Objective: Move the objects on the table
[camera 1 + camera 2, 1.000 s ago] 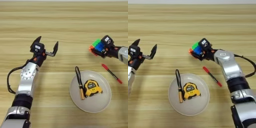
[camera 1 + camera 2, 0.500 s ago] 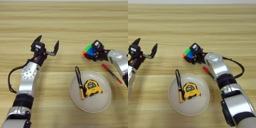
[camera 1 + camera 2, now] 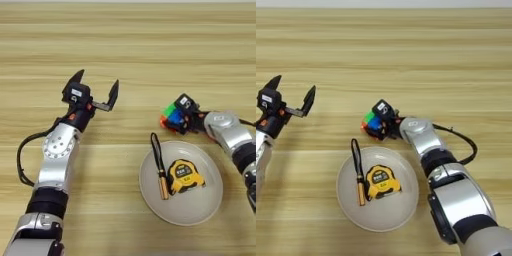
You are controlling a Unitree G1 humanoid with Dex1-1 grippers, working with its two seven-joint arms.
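The wide light-brown wooden table [image 3: 150, 45] with horizontal grain fills both views. The right gripper [image 3: 377, 124], at the end of a grey arm reaching in from the near right, is closed around the multicolour puzzle cube [image 3: 171, 118], whose green, blue and red-orange faces show on its left side; the cube sits just beyond the far rim of the round pale-grey plate [image 3: 212, 200], and whether it rests on the table or is lifted slightly above it cannot be told. On the plate lies the yellow-and-black tape measure [image 3: 185, 176], near the middle, and a black strap [image 3: 156, 149] running as a thin loop from the far-left rim toward the plate's centre. Just left of the tape measure, a small tan wooden cylinder lies along the plate pointing near to far, in line with the strap, which is fastened to its far end. The left gripper [image 3: 96, 90] is well to the left of the plate and the cube, with its two black fingers [image 3: 113, 93] spread wide apart and nothing between them; its silver forearm runs back toward the near-left corner with a black cable [image 3: 21, 160] looping beside it.
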